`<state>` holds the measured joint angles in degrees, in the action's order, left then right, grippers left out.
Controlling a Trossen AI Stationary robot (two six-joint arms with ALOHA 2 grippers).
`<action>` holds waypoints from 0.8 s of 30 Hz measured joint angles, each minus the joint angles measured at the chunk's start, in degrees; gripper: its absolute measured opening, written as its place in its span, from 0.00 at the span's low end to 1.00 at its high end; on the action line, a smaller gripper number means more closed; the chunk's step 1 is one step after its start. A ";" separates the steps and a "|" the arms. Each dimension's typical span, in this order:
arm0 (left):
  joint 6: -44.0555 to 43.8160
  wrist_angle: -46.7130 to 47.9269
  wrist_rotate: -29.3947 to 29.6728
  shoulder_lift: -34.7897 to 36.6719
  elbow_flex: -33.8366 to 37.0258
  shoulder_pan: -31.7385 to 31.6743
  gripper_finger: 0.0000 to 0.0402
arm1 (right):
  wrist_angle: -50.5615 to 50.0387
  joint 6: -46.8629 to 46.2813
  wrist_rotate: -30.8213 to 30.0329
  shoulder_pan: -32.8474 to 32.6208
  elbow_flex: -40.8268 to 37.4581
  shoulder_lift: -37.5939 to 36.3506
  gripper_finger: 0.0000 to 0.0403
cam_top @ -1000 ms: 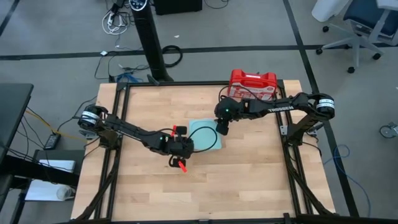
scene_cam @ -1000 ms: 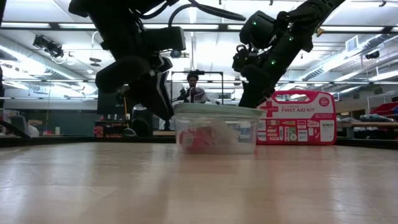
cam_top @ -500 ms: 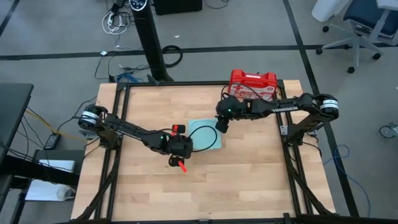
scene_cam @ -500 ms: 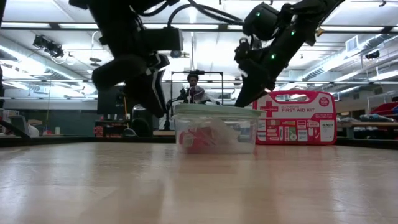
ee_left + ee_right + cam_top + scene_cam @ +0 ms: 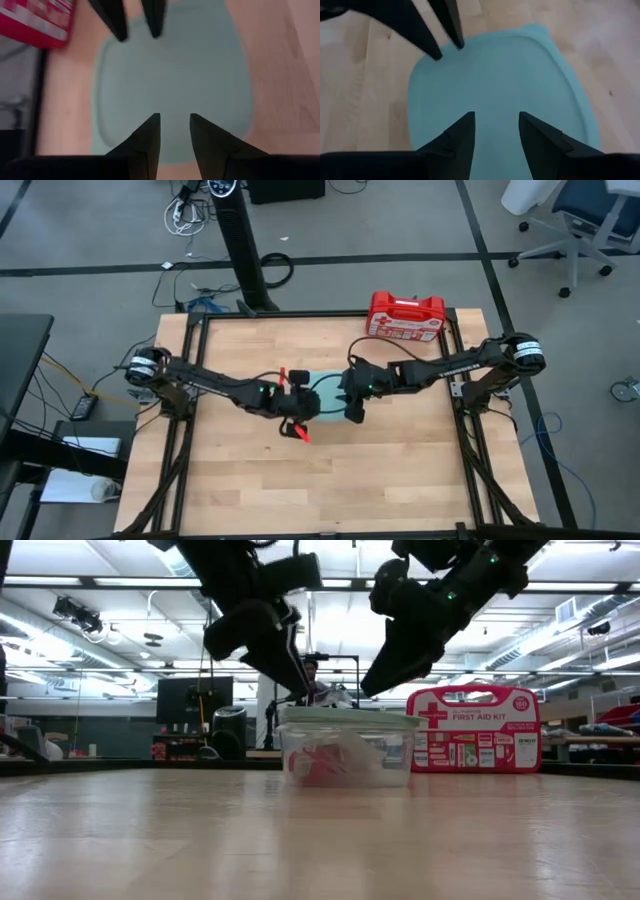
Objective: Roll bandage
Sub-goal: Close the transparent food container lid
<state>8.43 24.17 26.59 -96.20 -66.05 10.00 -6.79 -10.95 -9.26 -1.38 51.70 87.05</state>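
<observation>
Closed in from both sides with the two arms. Brought the left tool [image 5: 299,410] in from beside the box to the near-left edge of the pale teal plastic lid [image 5: 327,392]. Swung the right tool [image 5: 352,408] nearer from just beyond the lid's far edge and set it over the lid's right edge. Seen from table height as two dark tips, left [image 5: 300,690] and right [image 5: 368,690], angled down toward each other just above the small clear plastic box [image 5: 350,752], not touching it so far as can be told.

Spread a little apart on the left tool [image 5: 173,116], with nothing between the fingers, only teal lid [image 5: 175,75] beneath. Likewise parted and empty on the right tool [image 5: 496,114], with the lid [image 5: 520,75] filling that view too.

Still shut inside the box with the bright red soft fabric bandage [image 5: 315,765], visible through the clear wall as a bunched red mass; not in either tool. Left alone at the far edge of the wooden worktop [image 5: 400,470]: the red hard plastic first-aid case [image 5: 405,315].

Probably means lid removal comes next, one tool to steady and one to lift. No rolling possible until then, so early in the task.
</observation>
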 joint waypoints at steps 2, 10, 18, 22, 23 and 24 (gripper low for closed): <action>-1.56 -0.15 -2.67 0.00 0.86 -1.48 0.28 | 0.03 -0.40 -0.02 0.27 0.00 0.11 0.37; -5.67 -9.44 -4.80 -0.11 9.39 -2.79 0.28 | 0.02 -0.65 1.73 2.32 0.12 6.14 0.37; -7.02 -9.26 -5.27 -0.22 10.21 -1.61 0.28 | 0.19 -1.81 2.75 2.46 0.33 8.16 0.37; -8.68 -12.14 -6.54 -0.17 11.65 -1.14 0.28 | -1.22 -2.27 4.28 2.36 0.33 8.11 0.37; -8.70 -12.66 -6.60 -0.17 11.66 -0.90 0.28 | -1.23 -2.36 4.53 2.30 0.25 7.48 0.37; -8.78 -13.37 -6.86 -0.05 11.74 -0.62 0.28 | -1.29 -2.44 4.69 2.18 0.13 6.52 0.37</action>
<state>-0.36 10.80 19.73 -96.25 -54.31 9.38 -8.08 -13.39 -4.57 0.81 51.83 93.57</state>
